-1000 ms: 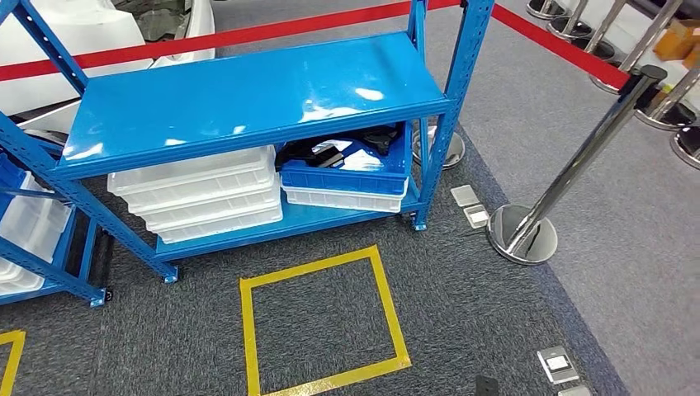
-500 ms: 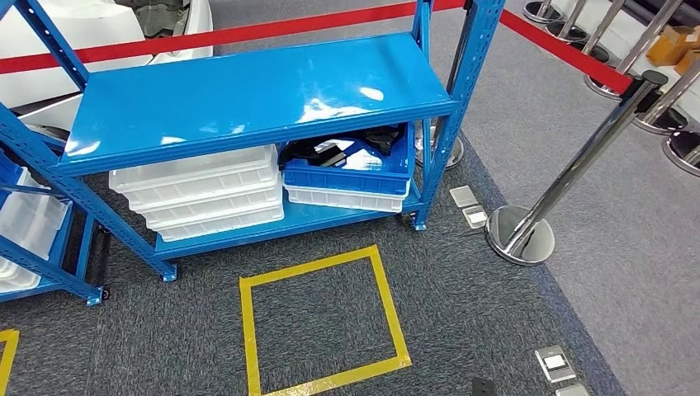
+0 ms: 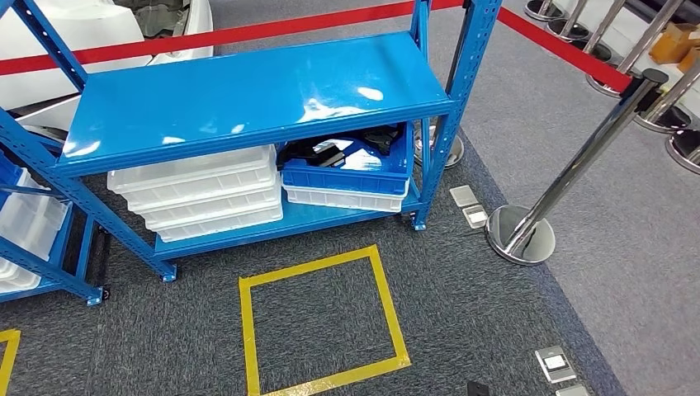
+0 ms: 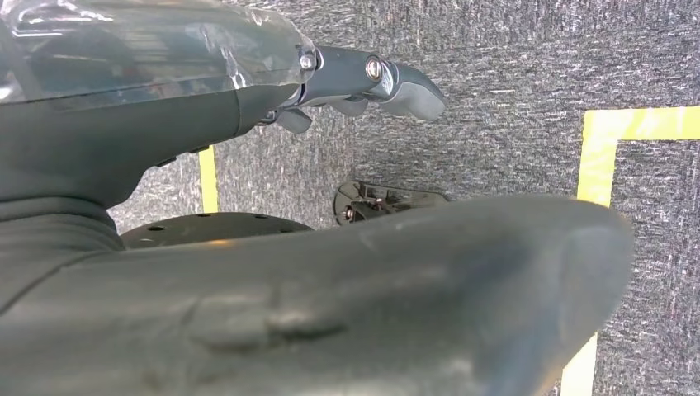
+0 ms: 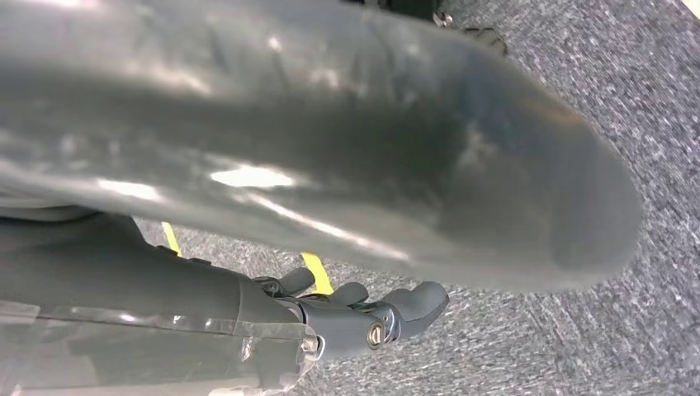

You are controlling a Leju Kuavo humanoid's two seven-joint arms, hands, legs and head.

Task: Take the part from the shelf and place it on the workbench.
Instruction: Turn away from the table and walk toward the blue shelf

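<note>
From my head I look down at the blue shelf [image 3: 248, 91]. The black parts [image 3: 334, 153] lie in the blue bin [image 3: 347, 177] on the low board, next to the stacked white bins [image 3: 202, 194]. A yellow tape square [image 3: 318, 322] is on the carpet in front. Since a moment ago the whole picture has slid only a tiny bit, so I think I have nearly stopped walking and can get ready to reach.

At my left wrist, my left hand [image 4: 363, 82] hangs over the grey carpet, far from the parts. It holds nothing; its fingers look a little curled, but I cannot tell more.

At my right wrist, my right hand [image 5: 363, 318] hangs low too, fingers bent in a bit, nothing in it.
</note>
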